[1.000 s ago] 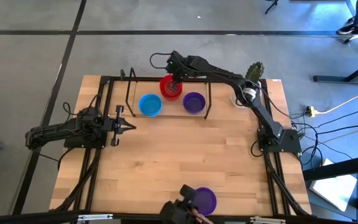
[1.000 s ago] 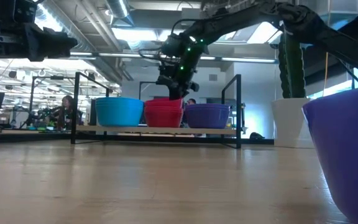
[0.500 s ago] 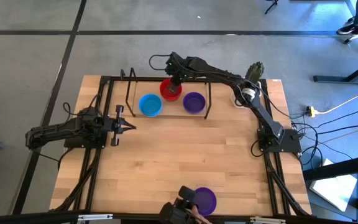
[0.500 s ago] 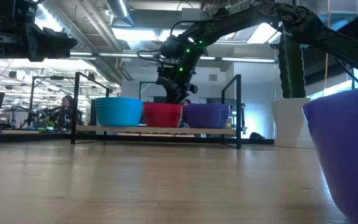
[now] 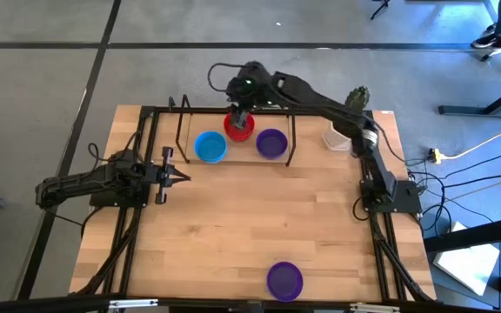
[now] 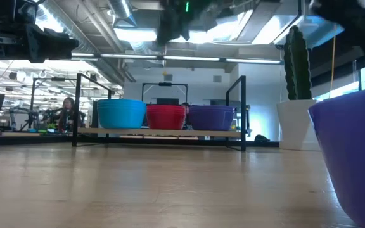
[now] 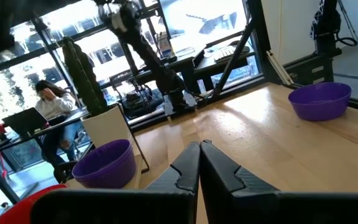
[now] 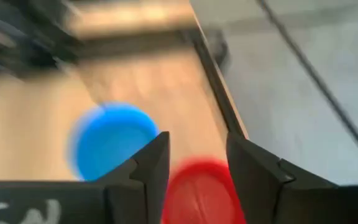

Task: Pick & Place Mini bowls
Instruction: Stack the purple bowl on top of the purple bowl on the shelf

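The right claw (image 5: 241, 113) hangs above the red mini bowl (image 5: 239, 125) at the far edge of the surface (image 5: 259, 217), fingers apart and empty; the right wrist view shows bare red between the two dark fingers (image 8: 148, 168), nothing pinched. The red bowl sits in a row on a low black rack (image 6: 160, 132), the blue mini bowl (image 5: 210, 147) on one side, a purple mini bowl (image 5: 271, 143) on the other, all close together. Another purple mini bowl (image 5: 284, 280) waits alone at the near edge, well apart from the row. The left claw (image 5: 177, 176) rests shut at the left side, holding nothing. Now the dangers, as I judge them; the rack's upright bars stand close to the right arm, so a sideways swing could clip one and jolt all three bowls; a careless descent could nudge the red bowl into its neighbours; and the white pot with the cactus (image 5: 355, 103) stands right beside the right arm, easy to knock during the reach for that lone purple bowl.
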